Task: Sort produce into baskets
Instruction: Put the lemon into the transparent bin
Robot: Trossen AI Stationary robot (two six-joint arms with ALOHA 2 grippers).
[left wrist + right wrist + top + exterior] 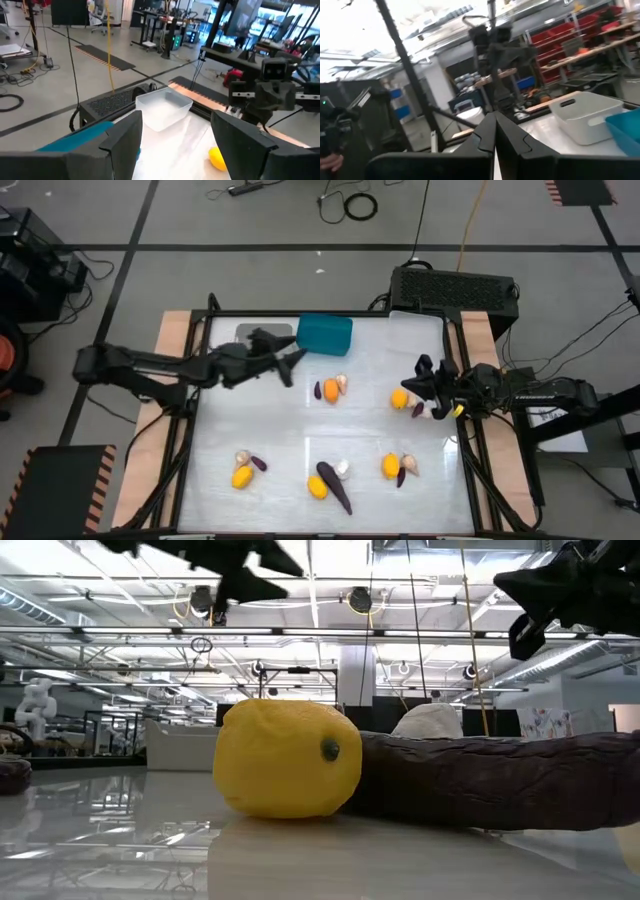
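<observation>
The sorting looks barely begun: every fruit, bulb and purple vegetable I can see lies loose on the table (300, 425) in small clusters, such as the lemon (288, 759) beside the long eggplant (500, 783), though the view is too coarse to rule out a piece already inside the teal basket (325, 335). The left pincer (288, 364) hovers empty near that basket with fingers apart, the clear basket (163, 106) ahead. The right pincer (495, 131) is pressed together, holding nothing.
</observation>
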